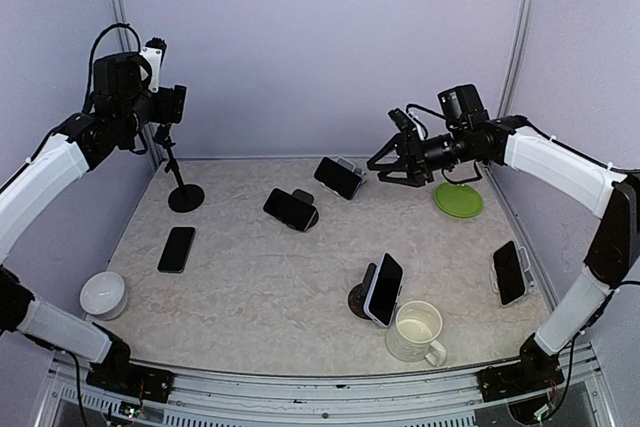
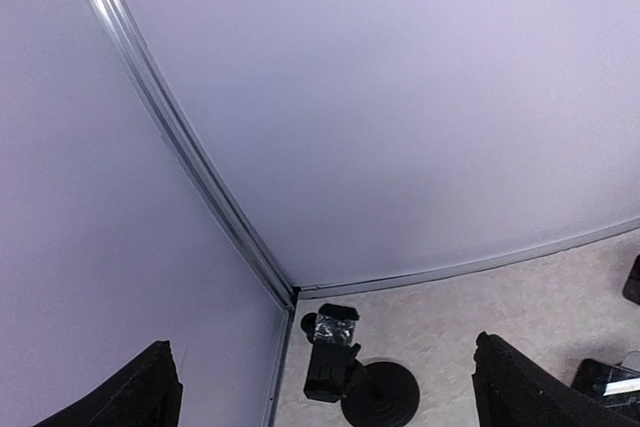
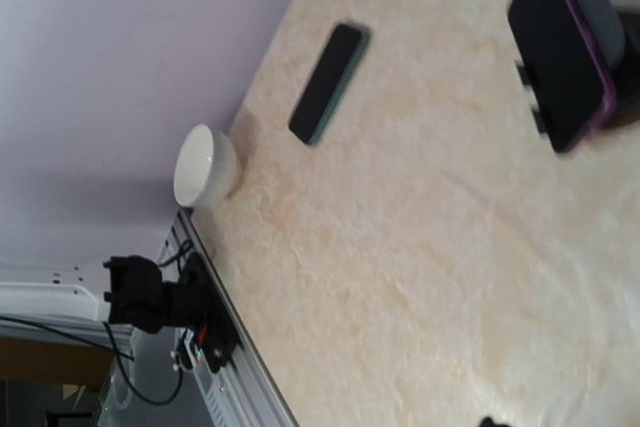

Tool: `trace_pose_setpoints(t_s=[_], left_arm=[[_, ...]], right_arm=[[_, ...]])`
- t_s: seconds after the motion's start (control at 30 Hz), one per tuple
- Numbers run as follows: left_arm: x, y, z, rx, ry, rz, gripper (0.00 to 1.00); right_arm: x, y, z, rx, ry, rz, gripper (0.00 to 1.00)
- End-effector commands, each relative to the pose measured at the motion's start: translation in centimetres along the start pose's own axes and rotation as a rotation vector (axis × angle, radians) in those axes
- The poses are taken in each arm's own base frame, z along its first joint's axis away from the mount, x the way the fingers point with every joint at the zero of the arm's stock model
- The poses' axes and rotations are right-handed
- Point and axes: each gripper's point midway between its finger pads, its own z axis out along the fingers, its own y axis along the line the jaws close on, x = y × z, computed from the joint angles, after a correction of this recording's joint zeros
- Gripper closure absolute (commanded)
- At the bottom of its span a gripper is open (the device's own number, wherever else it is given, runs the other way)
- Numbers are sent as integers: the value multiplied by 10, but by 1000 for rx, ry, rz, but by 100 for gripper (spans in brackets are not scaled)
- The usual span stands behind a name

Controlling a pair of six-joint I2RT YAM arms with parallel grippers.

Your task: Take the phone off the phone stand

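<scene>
Your left fingers [image 2: 150,392] are cut off by the bottom edge; the phone [image 3: 555,52] is blurred, its stand [image 3: 602,9] clipped at right.

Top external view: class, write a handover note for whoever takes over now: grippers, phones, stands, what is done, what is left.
Left gripper: open, empty, raised near the pole stand.
Right gripper: open, empty, beside the rear phone, which leans on its stand.
A flat phone lies on the table.
Nothing is gripped yet. Left to do: probably grasp and lift the phone on the stand left of the rear one.
</scene>
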Motion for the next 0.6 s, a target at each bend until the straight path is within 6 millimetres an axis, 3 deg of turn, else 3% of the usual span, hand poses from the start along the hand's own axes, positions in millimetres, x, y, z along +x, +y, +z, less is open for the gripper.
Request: trace_pose_setpoints(t_s=[0.0, 0.13, 0.33, 0.57], left_arm=[[-19, -22, -36, 118, 17, -68, 1], [-19, -81, -62, 304, 74, -35, 1], [4, -173, -107, 573, 174, 5, 1], [36, -273, -168, 930, 288, -169, 3]], right_arm=[[19, -7, -12, 7, -13, 5, 32], [35, -15, -17, 18, -17, 33, 32], [52, -24, -22, 31, -17, 62, 32], [71, -27, -29, -2, -30, 113, 32]])
